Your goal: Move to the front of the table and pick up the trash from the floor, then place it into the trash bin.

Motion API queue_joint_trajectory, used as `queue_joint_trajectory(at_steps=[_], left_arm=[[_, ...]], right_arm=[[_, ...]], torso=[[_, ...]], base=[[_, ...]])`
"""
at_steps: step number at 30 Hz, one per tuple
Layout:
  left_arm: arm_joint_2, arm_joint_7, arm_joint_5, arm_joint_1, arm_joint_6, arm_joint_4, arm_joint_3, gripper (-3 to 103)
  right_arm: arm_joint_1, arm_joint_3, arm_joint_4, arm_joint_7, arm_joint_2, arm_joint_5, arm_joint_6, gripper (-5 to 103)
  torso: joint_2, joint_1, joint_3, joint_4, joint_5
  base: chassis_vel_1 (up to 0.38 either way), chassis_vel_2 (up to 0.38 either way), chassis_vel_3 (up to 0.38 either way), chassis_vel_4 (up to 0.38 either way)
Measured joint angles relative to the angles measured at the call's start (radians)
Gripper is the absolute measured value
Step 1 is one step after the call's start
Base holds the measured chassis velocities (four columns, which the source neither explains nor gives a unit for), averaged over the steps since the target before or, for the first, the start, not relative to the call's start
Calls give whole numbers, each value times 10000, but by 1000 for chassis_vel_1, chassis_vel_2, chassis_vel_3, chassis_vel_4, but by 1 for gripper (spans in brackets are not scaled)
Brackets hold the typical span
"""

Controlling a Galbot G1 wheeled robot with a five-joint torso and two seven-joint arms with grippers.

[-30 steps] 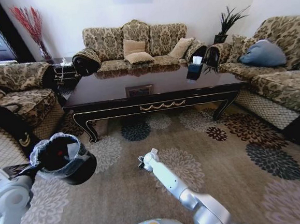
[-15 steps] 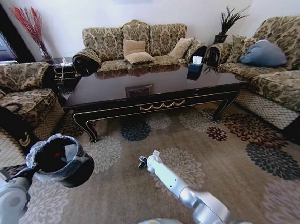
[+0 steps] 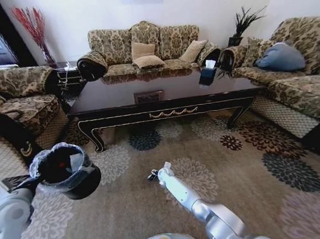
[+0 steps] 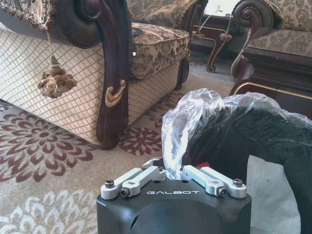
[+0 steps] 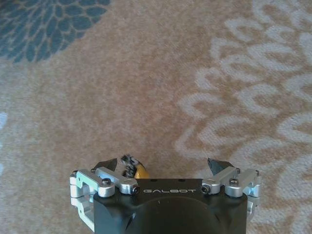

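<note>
Right claw: we see our right claw (image 3: 155, 174) low over the carpet (image 3: 238, 202), well in front of the table; in the right wrist view (image 5: 163, 166) its fingers stand wide apart.
Trash: a small dark and yellowish bit (image 5: 131, 168) lies on the carpet just beside one fingertip of the right claw, not gripped; from the head view it is a small dark speck (image 3: 152, 176) at the claw's tip. We cannot tell what it is.
Left claw: our left claw (image 4: 171, 171) is closed narrow on the bag-lined rim of the trash bin, holding it at our left side.
Trash bin: the black bin (image 3: 70, 172) hangs tilted above the carpet, its clear plastic bag (image 4: 195, 117) folded over the rim; we see something red inside it (image 3: 65, 160).
Table: the dark glossy table (image 3: 164, 100) stands across the carpet ahead of us, between the sofas, with gold trim along its front edge.
Tabletop: a tissue box (image 3: 207, 73) with white tissue sticking up sits near the far right corner.
Surroundings: patterned sofas (image 3: 143, 49) stand behind the table and on both sides; the left wrist view shows a sofa arm (image 4: 105, 58) with a tassel near the bin.
</note>
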Motion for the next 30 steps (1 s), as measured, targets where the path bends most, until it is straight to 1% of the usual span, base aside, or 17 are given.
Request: queue_joint_trajectory(at_steps=[8,11,20,29,30], left_arm=[[-1,1,-6,24,0,0,-20,4],[-6,11,-21,55,1,-1,-68,4],[2,19,-30,31,1,11,-69,4],[21,21,-31,12,1,37,-33,4],[32,22,-31,18,1,52,-55,4]], right_arm=[[-142,-240,445,46,0,180,0,100],[-319,-520,747,170,0,339,-13,100],[-716,-955,1212,383,0,376,-116,100],[-804,-1117,1220,422,0,271,-188,100],[-780,-1117,1138,399,0,239,-189,102]], torso=[[0,0,0,0,0],[0,0,0,0,-2],[0,0,0,0,-2],[0,0,0,0,-2],[0,0,0,0,-2]], base=[[0,0,0,0],[0,0,0,0],[0,0,0,0],[0,0,0,0],[0,0,0,0]])
